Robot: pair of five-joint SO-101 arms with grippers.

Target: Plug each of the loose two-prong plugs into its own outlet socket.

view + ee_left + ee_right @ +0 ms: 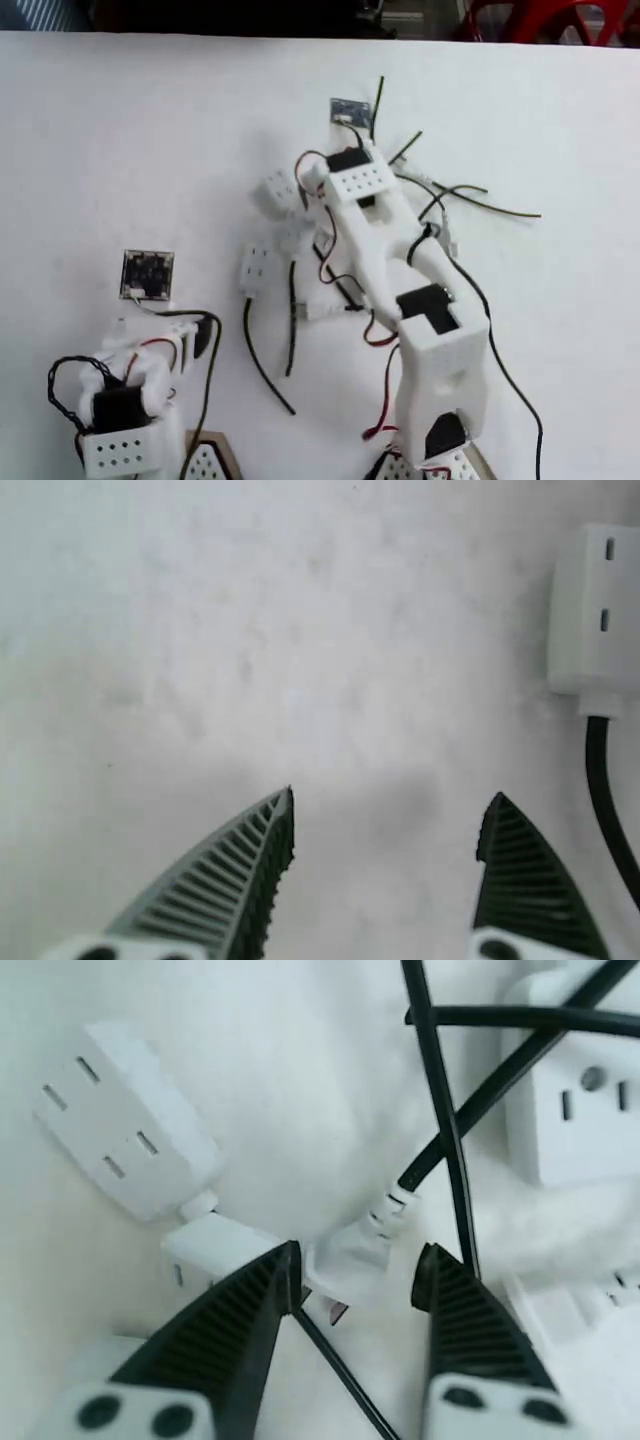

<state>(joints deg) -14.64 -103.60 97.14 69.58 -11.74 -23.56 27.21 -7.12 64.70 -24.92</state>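
1. Showing the right gripper (pixel 357 1265), fingers spread, straddling a white two-prong plug (pixel 348 1252) on a black cord (pixel 440 1110).
2. The plug lies on the table (pixel 300 1080) between a multi-socket block (pixel 125 1120) and a grounded outlet (pixel 580 1110).
3. Left gripper (pixel 385 825): fingers wide apart, holding nothing, above bare table; an outlet block (pixel 600 610) lies nearby.

A white surface (pixel 120 120) was seen, on which white outlet blocks (pixel 262 268) were laid near the middle, with black cords (pixel 262 365) trailed toward the near edge. A white plug (pixel 350 1255) was laid among them. A dark square circuit board (pixel 148 273) was set apart to one side. A bluish board (pixel 350 112) was set farther back, near thin dark wires (pixel 490 205).
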